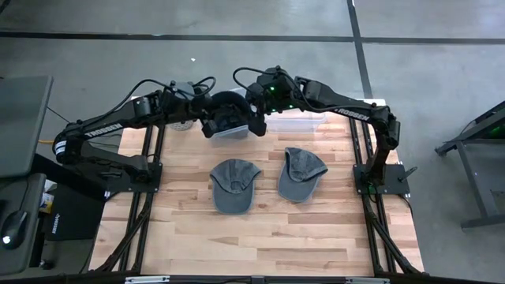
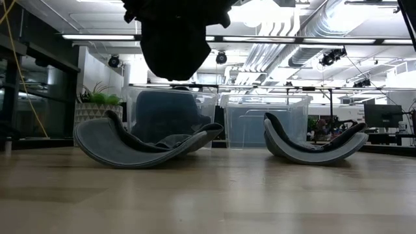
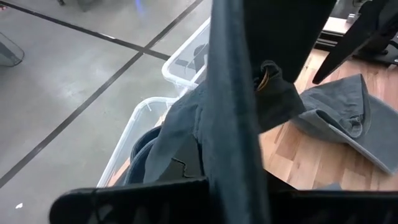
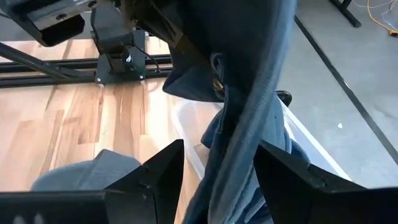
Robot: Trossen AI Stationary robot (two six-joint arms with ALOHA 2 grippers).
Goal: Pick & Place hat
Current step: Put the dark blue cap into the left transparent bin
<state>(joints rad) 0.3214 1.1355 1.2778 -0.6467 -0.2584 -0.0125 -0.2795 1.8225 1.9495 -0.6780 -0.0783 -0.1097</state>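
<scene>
My left end effector (image 1: 223, 120) is fully closed on a dark hat (image 1: 229, 109) and holds it above the left clear bin (image 1: 230, 132) at the far edge of the worktop (image 1: 260, 237). My right end effector (image 1: 258, 113) is beside it, over the same bin. Its fingers (image 4: 158, 171) stand wide apart on either side of the hanging fabric, and I judge they do not grip it. Two more hats lie flat on the worktop nearer the middle: the left grey hat (image 1: 233, 184) and the right grey hat (image 1: 300, 172). A second clear bin (image 1: 298, 121) sits to the right of the first.

Hazards from this position:

1. Fabric snag. The hat hangs between the spread fingers of my right end effector. If either arm moves sideways before the left one releases, the cloth may drag, and the hat could drop on the bin rim or outside it.
2. Arm contact. Both wrists are close together over one bin. Any uncoordinated move risks a collision.
3. Partial drop. The left bin appears to hold dark fabric already. A hat released too high or off centre may drape over the wall instead of settling inside.
4. Delayed release. Soft cloth may cling to the closed fingers after opening and come out with my wrist as I withdraw.
</scene>
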